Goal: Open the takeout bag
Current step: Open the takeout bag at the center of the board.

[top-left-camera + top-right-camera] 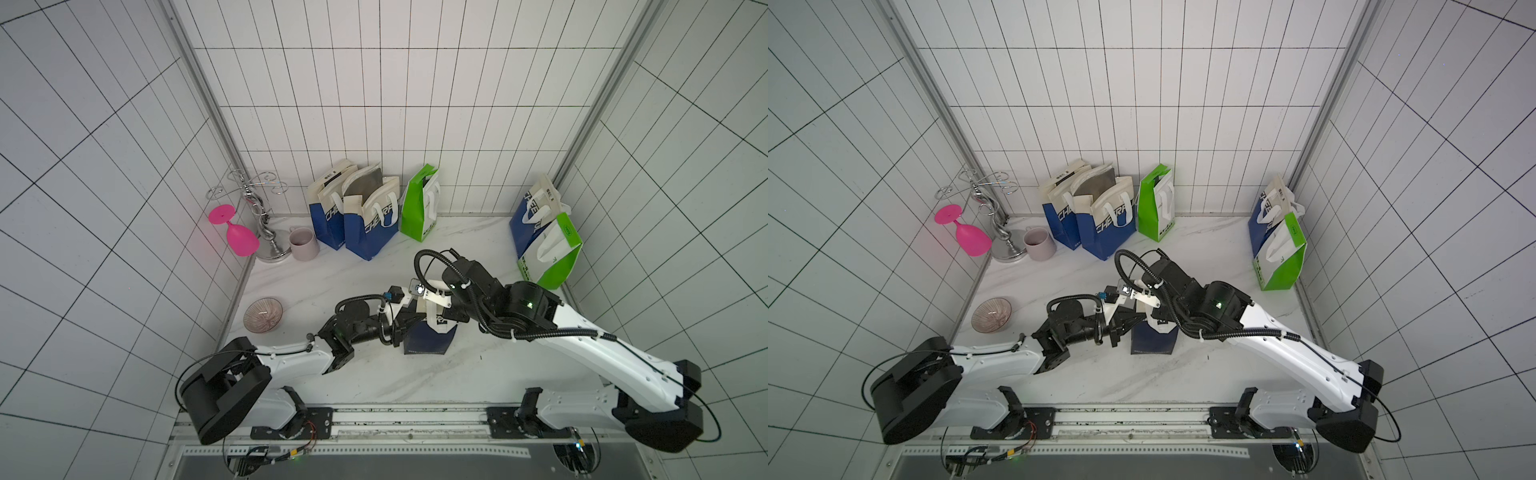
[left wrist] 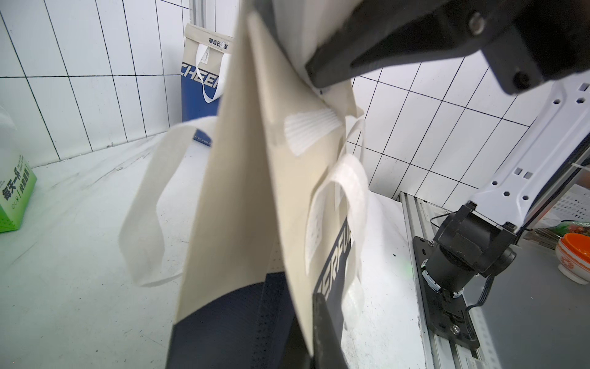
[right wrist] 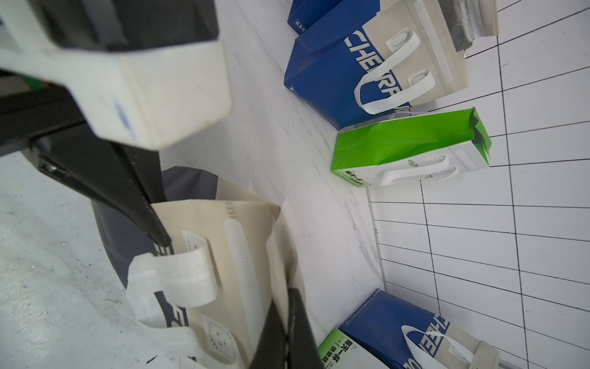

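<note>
The takeout bag (image 1: 428,341) is pinched at its side edge by the left gripper (image 3: 161,239) and at its top edge by the right gripper (image 3: 289,308).

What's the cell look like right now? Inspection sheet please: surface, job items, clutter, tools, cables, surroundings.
Surface: white marble-look tabletop, no spills seen.
Job's things: navy-and-beige takeout bag upright at centre, between the arms.
Clutter: pink goblet, metal rack, mug, bowl on the left; spare bags at the back wall and right.
Tools: left tool shut on the bag's side edge, right tool shut on its rim.
Cables: black conduit looped over the right wrist; not seen snagged.
Surroundings: tiled walls on three sides; mounting rail in front.
</note>
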`<state>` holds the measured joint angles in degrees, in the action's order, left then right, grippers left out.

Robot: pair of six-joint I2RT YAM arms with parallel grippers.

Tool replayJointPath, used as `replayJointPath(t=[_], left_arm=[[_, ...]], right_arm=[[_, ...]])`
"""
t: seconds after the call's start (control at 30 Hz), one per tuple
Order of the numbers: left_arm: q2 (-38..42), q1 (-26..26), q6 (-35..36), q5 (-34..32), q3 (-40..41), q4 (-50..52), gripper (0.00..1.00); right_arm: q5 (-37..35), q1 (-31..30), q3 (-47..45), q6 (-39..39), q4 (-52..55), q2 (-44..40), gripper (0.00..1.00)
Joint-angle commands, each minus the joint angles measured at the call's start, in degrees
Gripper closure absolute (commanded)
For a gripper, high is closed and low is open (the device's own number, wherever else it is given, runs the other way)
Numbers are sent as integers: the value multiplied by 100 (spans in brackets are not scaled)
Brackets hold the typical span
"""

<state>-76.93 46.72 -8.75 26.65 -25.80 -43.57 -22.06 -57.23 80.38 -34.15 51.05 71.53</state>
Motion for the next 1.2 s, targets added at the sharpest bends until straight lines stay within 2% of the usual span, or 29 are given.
replayJointPath(t=[0.0,0.4,1.0,1.17], left_arm=[[-16,5,99,-47,-48,-12,100],[-29,7,106,-28,-74,24,100],[-33,4,104,-11,-83,28,100],[-18,4,114,-20,-74,33,100]], right_arm=[[-231,-35,948,-165,592,140,100],[-412,-26,1650,-513,767,433,100],[-719,-51,2095,-834,828,735,100],[-561,-67,1965,-715,833,692,100]])
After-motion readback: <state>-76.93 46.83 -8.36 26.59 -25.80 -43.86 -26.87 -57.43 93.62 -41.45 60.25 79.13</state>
